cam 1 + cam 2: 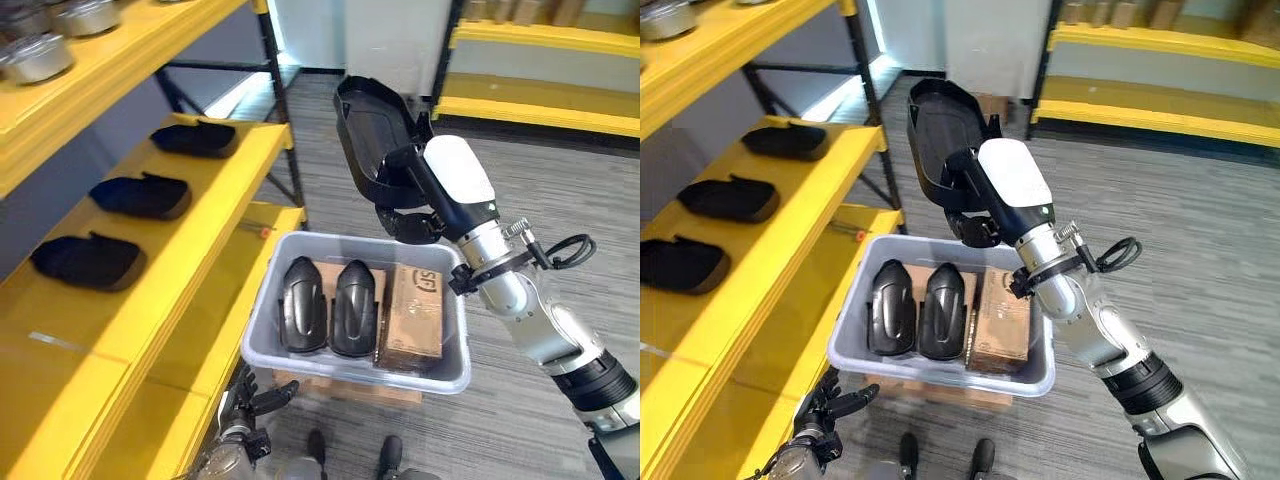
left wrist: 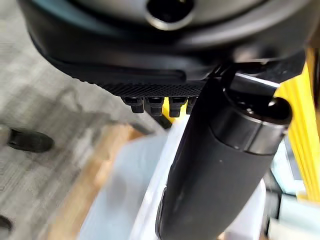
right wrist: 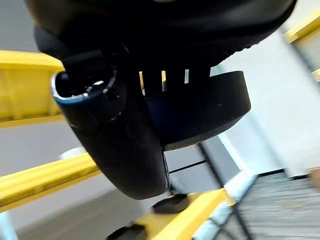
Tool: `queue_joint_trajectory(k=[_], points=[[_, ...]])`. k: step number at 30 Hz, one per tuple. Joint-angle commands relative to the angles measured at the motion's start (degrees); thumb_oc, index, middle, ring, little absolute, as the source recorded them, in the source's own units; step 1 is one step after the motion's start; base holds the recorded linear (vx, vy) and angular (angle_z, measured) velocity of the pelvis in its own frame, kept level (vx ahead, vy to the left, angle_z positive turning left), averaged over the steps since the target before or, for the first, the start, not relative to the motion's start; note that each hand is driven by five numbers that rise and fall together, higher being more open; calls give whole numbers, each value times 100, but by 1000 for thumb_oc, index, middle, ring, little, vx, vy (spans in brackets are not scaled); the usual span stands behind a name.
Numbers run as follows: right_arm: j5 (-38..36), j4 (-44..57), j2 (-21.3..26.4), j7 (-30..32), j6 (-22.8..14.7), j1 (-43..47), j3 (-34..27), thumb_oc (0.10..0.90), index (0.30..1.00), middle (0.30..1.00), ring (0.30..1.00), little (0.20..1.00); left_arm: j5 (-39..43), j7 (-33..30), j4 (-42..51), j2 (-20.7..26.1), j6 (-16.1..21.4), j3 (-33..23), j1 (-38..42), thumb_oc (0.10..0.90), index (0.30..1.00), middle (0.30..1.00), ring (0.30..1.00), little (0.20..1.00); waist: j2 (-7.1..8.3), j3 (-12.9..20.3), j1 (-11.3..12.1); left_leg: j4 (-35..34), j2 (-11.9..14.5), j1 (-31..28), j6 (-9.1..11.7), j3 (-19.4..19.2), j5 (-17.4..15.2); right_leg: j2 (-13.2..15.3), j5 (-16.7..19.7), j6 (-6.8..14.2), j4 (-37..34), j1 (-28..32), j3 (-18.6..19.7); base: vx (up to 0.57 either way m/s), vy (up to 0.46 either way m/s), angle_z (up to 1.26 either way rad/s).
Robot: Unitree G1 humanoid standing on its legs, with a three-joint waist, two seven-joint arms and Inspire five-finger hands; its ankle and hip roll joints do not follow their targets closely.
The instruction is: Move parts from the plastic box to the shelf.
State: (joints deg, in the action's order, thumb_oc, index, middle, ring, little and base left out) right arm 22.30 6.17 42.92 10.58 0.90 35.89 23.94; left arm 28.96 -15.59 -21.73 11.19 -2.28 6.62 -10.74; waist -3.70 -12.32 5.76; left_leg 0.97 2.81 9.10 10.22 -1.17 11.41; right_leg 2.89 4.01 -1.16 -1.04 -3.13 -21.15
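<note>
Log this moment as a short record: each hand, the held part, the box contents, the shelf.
right hand: shut on a black part, held up above the box
left hand: low by the box's near left corner, fingers relaxed, holding nothing
box: grey, holds two black parts side by side and a carton to their right
shelf: yellow, three black parts in a row
upper shelf: metal pots

1. The right hand [image 1: 405, 190] had its fingers closed on the black part [image 1: 368, 140] it carried.
2. The left forearm was cut off by the picture's lower edge.
3. The cardboard box's [image 1: 413, 318] contents were hidden.
</note>
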Motion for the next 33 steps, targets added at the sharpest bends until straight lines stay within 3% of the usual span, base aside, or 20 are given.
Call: queue_joint_trajectory(k=[1,5,6,7,8,11,14,19,24,26,31,32,33], points=[[71,563,-40,637,-281,989,-306,400,300,300,300,300,68,-91,351,390,427,-72,126,900,1000,1000,1000,1000,377,128,-10,1208,707,-206,-441,-923,-596,479,-727,377,310,93,-265,-79,-160,157],[243,586,-73,648,-266,1037,-254,400,300,300,300,300,100,-76,454,312,434,-110,145,900,1000,1000,1000,1000,314,255,-127,1681,1147,-785,-374,-1566,-893,588,-811,312,464,38,-958,-60,-69,115],[248,587,-74,648,-264,1035,-250,400,300,300,300,300,100,-77,457,309,431,-110,140,900,1000,1000,1000,1000,306,248,-135,1673,1153,-802,-366,-1559,-894,584,-825,313,477,52,-967,-100,77,134],[337,616,-7,657,-241,876,-385,400,300,300,300,300,69,-59,454,250,415,-45,198,900,1000,1000,1000,1000,169,353,-334,1298,1516,-1401,-201,-2248,-791,848,-877,372,763,-3,-1577,-119,141,135],[336,614,20,662,-223,818,-441,400,300,300,300,300,41,-39,487,263,409,3,234,900,1000,1000,1000,1000,93,370,-372,1122,1517,-1508,-162,-2367,-795,979,-854,390,912,-50,-1751,-146,180,159],[357,655,111,696,-211,693,-654,400,300,300,300,300,-99,42,598,284,392,151,285,900,1000,1000,1000,1000,-51,438,-505,434,1398,-1644,-234,-2685,-980,1438,-722,532,1311,-134,-2181,-111,195,145],[313,612,-59,632,-196,415,-750,400,300,300,300,300,-172,20,620,289,379,132,257,900,1000,1000,1000,1000,-99,420,-452,261,1097,-1633,-378,-2345,-1208,1786,-519,674,1598,-140,-2243,-30,241,116],[275,613,-248,540,-219,118,-891,400,300,300,300,300,-300,79,703,380,406,16,172,900,1000,1000,1000,1000,64,410,-320,152,710,-1624,-672,-2237,-1571,2260,-248,935,1770,88,-2510,3,189,37],[369,631,-403,516,-199,-246,-1028,400,300,300,300,300,-367,38,645,399,371,-82,167,900,1000,1000,1000,1000,317,407,-127,58,278,-1484,-878,-1924,-1716,2630,349,1327,1585,354,-2665,-6,194,29],[443,633,-452,512,-176,-410,-1107,400,300,300,300,300,-480,101,713,469,320,-33,204,900,1000,1000,1000,1000,418,424,-82,3,58,-1465,-983,-1677,-1796,2786,567,1445,1567,520,-2683,67,250,61],[511,609,-548,393,-167,-706,-1185,400,300,300,300,300,-676,212,816,610,248,36,195,900,1000,1000,1000,1000,531,421,-103,1,-218,-1506,-1183,-1373,-1902,3024,536,1447,2059,684,-2671,57,194,63],[514,592,-569,378,-153,-751,-1187,400,300,300,300,300,-696,229,849,634,211,53,172,900,1000,1000,1000,1000,582,407,-152,-66,-260,-1570,-1209,-1299,-1899,3035,601,1470,2223,598,-2382,41,88,70],[491,523,-563,361,-128,-818,-1204,400,300,300,300,300,-743,205,836,730,215,85,243,900,1000,1000,1000,1000,679,351,-308,-168,-250,-1609,-1211,-1167,-1836,2718,641,1454,2261,138,-1146,14,39,89]])
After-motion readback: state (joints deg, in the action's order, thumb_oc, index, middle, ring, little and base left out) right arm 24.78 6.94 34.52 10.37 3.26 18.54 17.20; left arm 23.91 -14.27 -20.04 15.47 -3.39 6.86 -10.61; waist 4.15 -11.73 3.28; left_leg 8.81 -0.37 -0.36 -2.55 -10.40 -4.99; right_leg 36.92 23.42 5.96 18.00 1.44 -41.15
